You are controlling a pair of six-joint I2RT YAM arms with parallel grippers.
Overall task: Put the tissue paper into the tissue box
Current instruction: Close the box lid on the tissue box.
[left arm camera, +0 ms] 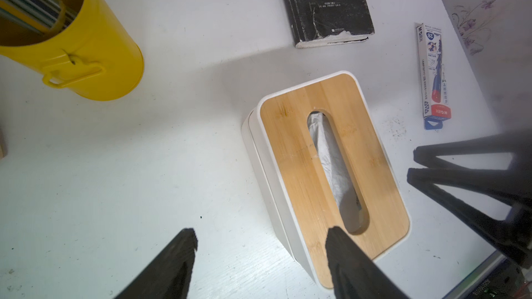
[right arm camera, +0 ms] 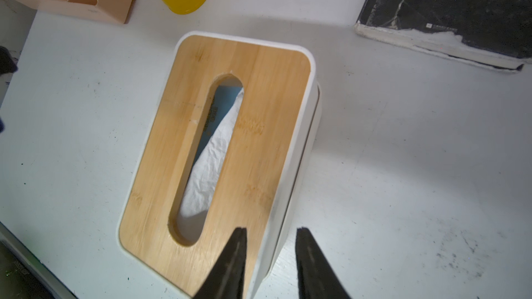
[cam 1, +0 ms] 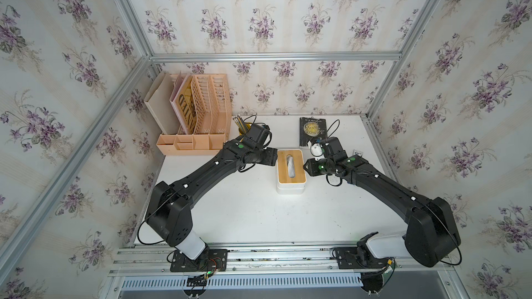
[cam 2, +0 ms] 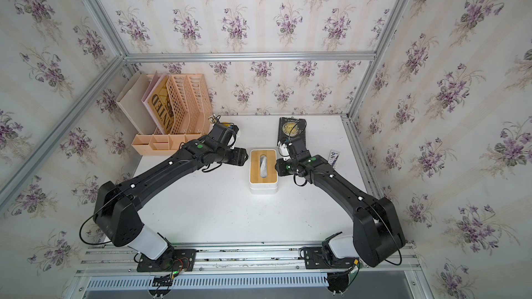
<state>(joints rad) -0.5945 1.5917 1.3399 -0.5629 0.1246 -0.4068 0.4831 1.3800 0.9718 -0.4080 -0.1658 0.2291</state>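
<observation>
The tissue box (cam 1: 283,168) (cam 2: 256,168) stands mid-table in both top views, a white tub with its bamboo-topped lid (left arm camera: 290,145) (right arm camera: 259,110) on. The tissue paper (left arm camera: 331,162) (right arm camera: 213,162) lies inside; white tissue and a bit of blue pack show through the oblong slot. My left gripper (cam 1: 272,160) (left arm camera: 263,243) hovers at the box's left side, open and holding nothing, with one finger over the lid and one over the table. My right gripper (cam 1: 305,166) (right arm camera: 272,234) is at the box's right side, open with a narrower gap, its fingers either side of the lid's edge.
A yellow pencil cup (left arm camera: 95,53) and a peach desk organizer (cam 1: 198,116) stand at the back left. A black book (cam 1: 313,135) lies behind the box. A slim printed carton (left arm camera: 434,76) lies near the table's right edge, behind my right arm.
</observation>
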